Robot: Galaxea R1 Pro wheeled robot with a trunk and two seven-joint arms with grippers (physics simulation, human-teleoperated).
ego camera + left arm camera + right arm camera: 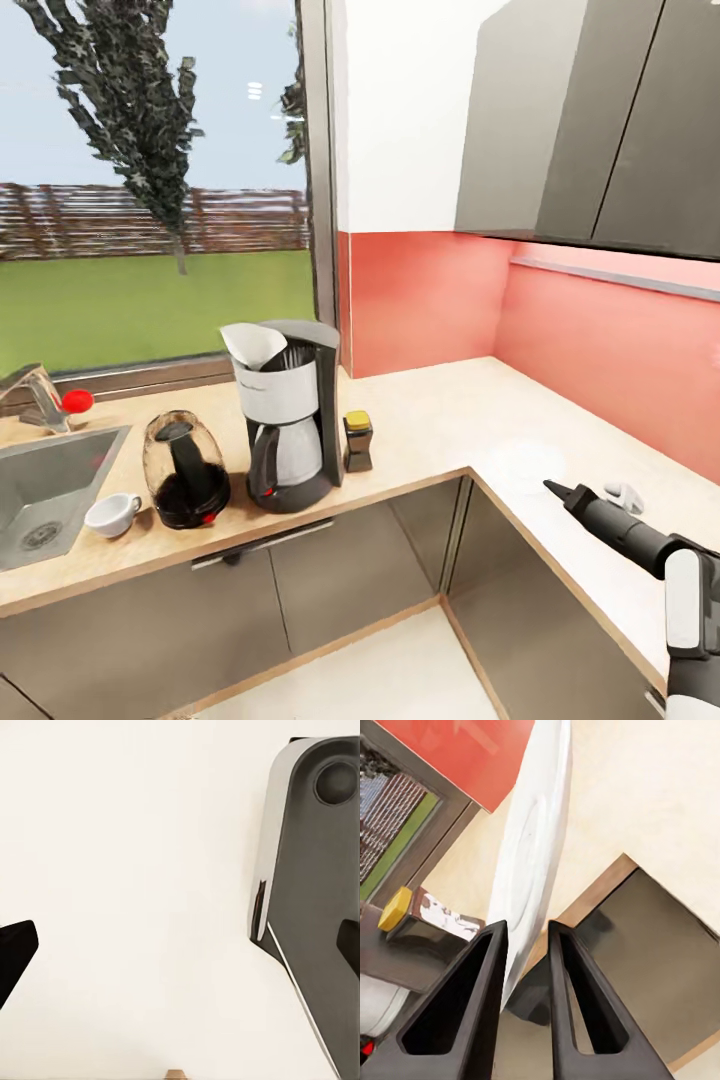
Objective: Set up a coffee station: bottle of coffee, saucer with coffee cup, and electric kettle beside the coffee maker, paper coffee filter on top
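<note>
The coffee maker (290, 420) stands on the countertop (440, 410) by the window, with a white paper filter (255, 345) on its top. Right of it is the bottle of coffee (358, 440) with a yellow lid (396, 909). On its left stands the glass electric kettle (185, 470), and the white coffee cup (112, 513) sits beside the sink. My right gripper (557, 488) (526, 934) is shut on the rim of the white saucer (536, 847), held above the counter's inner corner (525, 462). My left gripper (180, 952) is open over pale floor.
A steel sink (40, 500) with a faucet (35, 395) is at the left. Grey wall cabinets (600, 110) hang over the right counter run. A small white object (625, 493) lies on the counter past my right arm. Floor lies below the counter's front edge.
</note>
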